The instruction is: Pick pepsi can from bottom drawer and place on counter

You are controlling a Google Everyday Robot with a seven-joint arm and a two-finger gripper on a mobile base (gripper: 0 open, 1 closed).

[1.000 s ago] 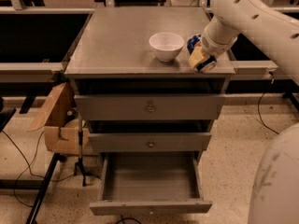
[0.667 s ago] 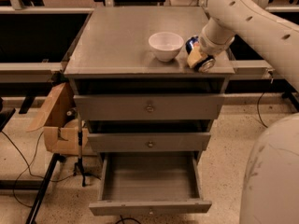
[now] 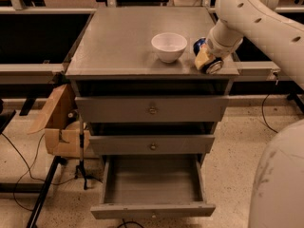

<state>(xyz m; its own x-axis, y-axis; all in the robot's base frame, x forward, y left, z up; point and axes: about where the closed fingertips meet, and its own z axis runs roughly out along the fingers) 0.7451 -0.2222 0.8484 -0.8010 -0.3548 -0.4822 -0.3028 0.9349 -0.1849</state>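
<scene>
The pepsi can [image 3: 200, 45] is blue with a silver end [image 3: 214, 67]. It lies tilted at the right front edge of the grey counter [image 3: 118, 42], just right of a white bowl [image 3: 169, 46]. My gripper [image 3: 206, 57] is opening around the can, and its pale fingers [image 3: 203, 59] cover the can's middle. The white arm comes down from the upper right. The bottom drawer [image 3: 152, 186] is pulled open and shows only its bare grey floor.
The two upper drawers [image 3: 152, 109] with round knobs are closed. A cardboard box [image 3: 59, 127] and a stand with cables are on the floor to the left. My white base [image 3: 278, 184] fills the lower right. Dark tables flank the cabinet.
The gripper and the can stay at nearly the same spot by the counter's right edge. The arm has shifted only slightly.
</scene>
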